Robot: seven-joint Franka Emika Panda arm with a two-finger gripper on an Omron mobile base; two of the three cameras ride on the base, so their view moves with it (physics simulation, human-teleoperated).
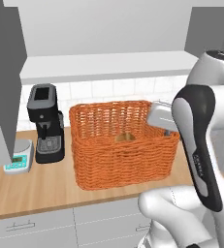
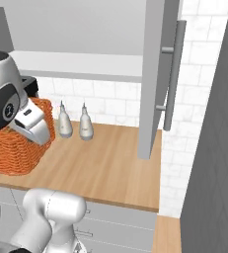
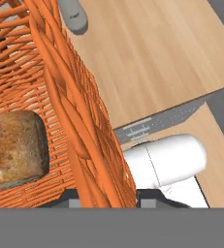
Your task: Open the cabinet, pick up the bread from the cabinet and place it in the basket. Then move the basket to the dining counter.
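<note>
Basket [image 1: 123,160]: orange woven wicker, open-topped, standing on the wood worktop [image 2: 110,168] near its front edge, just right of the coffee machine [image 1: 45,123].
Bread [image 3: 14,147]: brown crusty lump lying on the basket floor, near the middle.
Gripper [image 3: 106,196]: at the basket's right rim; in the hand view the wicker wall runs down between the two fingertips, so it is clamped on the basket wall.
Cabinet [image 2: 155,74]: pale-grey door swung open, steel bar handle on it.
Scale [image 1: 19,157]: small, white, left of the coffee machine.
Shakers [image 2: 75,122]: two grey ones, right of the basket.
Drawers [image 1: 60,223]: grey, below the worktop.
</note>
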